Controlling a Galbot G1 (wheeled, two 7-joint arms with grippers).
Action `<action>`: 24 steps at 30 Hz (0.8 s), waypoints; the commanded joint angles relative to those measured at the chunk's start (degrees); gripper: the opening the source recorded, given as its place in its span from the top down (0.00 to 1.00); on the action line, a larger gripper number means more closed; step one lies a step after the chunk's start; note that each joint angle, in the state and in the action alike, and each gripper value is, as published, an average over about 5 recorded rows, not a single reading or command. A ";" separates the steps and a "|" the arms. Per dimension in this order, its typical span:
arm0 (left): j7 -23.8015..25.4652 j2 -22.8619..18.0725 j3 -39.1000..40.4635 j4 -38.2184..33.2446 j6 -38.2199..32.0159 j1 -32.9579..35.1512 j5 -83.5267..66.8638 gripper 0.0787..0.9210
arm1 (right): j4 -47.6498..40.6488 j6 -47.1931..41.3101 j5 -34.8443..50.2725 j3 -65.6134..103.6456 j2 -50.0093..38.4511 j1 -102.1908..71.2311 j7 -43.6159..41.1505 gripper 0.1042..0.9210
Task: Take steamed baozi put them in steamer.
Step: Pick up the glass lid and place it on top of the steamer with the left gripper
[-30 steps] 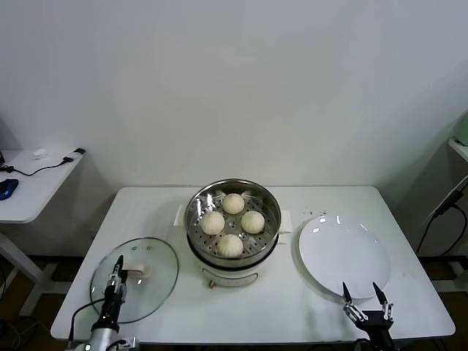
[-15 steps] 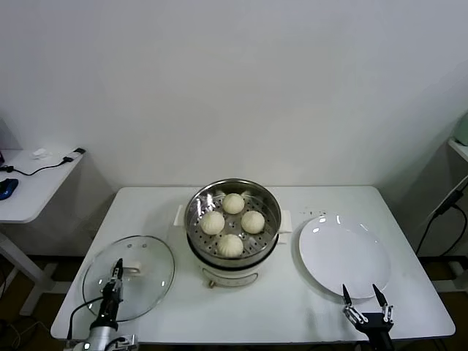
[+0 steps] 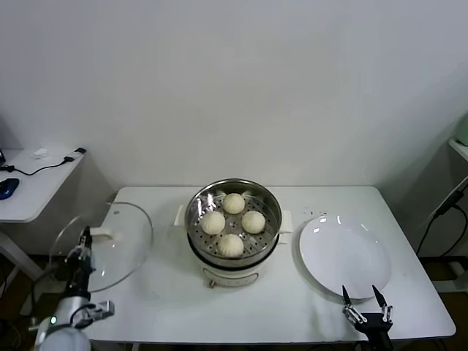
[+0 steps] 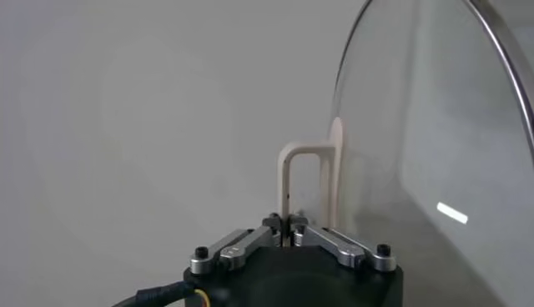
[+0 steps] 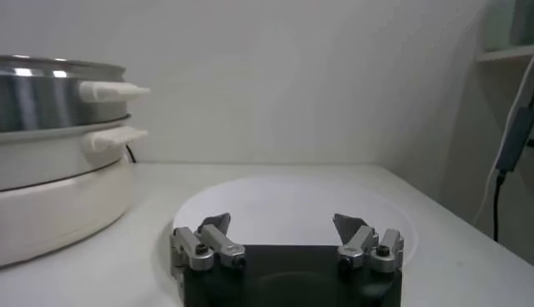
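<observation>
Lid (image 3: 110,245) is hanging tilted off the worktop (image 3: 292,307), left tool (image 4: 286,234) pinching its handle (image 4: 304,179), ready to cover the steamer (image 3: 234,223) beside it. Baozi (image 3: 230,245) are sitting inside; right tool (image 3: 368,301) is idling wide by the plate (image 3: 344,252).

From my seat I see the steamer (image 3: 234,219) as polished stainless steel, mirror-bright on the rim, with a perforated metal tray and a glossy white plastic base. The steamed baozi (image 3: 230,245) look smooth, matt dough. The lid (image 3: 110,245) is clear glass with a metal rim and a cream plastic handle (image 4: 304,188). The plate (image 3: 344,256) is glossy white; the tabletop (image 3: 292,300) matt white.
</observation>
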 commanded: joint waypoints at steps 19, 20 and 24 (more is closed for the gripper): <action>26.05 -17.02 45.40 -7.26 23.05 -22.71 30.53 0.94 | -0.44 2.16 -0.85 -0.01 0.97 -0.28 0.70 0.12; 26.11 -18.09 45.62 -6.60 23.02 -22.47 31.34 0.94 | -0.62 2.39 -0.75 -0.01 0.86 -0.24 0.75 0.12; 26.41 -21.39 46.11 -4.42 23.12 -22.17 33.56 0.94 | -1.44 3.10 -0.63 -0.25 0.61 0.04 0.93 0.12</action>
